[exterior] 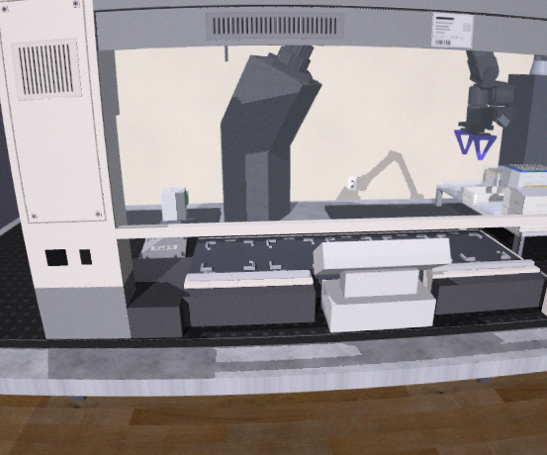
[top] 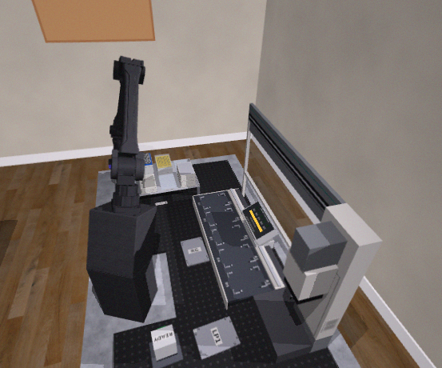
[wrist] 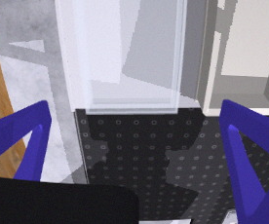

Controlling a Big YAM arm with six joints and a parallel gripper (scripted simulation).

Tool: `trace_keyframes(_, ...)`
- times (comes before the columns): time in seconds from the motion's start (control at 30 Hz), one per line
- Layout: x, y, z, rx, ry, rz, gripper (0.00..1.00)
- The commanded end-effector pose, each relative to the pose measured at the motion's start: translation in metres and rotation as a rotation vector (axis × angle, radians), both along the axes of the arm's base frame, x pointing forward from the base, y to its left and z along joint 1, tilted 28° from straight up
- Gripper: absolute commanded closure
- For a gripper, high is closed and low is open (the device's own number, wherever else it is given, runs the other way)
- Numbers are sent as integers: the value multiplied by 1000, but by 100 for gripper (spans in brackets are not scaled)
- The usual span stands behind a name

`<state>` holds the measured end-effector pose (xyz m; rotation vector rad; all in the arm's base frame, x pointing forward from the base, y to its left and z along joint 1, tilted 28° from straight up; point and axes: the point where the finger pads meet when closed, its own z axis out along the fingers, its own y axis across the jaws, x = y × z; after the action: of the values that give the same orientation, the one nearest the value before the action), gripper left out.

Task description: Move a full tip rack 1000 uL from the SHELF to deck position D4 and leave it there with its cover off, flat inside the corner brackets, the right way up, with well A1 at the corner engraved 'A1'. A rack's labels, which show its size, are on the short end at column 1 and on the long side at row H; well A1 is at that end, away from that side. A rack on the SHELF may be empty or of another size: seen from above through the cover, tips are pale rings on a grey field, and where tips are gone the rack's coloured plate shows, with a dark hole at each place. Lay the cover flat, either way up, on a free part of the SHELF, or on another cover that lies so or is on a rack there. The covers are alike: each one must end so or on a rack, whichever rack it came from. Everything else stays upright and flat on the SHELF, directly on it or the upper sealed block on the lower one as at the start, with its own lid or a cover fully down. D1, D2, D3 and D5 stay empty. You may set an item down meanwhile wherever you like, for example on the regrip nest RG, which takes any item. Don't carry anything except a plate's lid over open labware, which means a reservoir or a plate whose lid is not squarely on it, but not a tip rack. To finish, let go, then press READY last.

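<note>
My gripper has blue fingers, is open and empty, and hovers above the near end of the shelf. In the wrist view the fingers frame the black mat just short of the shelf edge. A clear cover lies flat on the shelf ahead of them. A rack with a blue plate and a rack with a yellow plate stand at the shelf's far end. The deck with its corner brackets holds no labware.
An open, empty white box stands on the shelf beside the cover; it shows in the wrist view. The regrip nest RG, the LP1 pad and the READY button sit on the mat. The arm's base tower stands left of the deck.
</note>
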<state>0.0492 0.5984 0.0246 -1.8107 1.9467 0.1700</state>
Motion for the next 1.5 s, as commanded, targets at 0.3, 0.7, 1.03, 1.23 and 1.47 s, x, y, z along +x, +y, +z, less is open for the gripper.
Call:
trace_keyframes(0.3,-19,5,47,53,2,14,0)
trace_keyframes(0.7,-24,-8,60,44,2,14,0)
trace_keyframes(1.03,-27,-12,73,48,3,14,0)
trace_keyframes(1.23,-29,-18,81,45,3,13,0)
trace_keyframes(1.47,-31,-24,85,39,3,14,0)
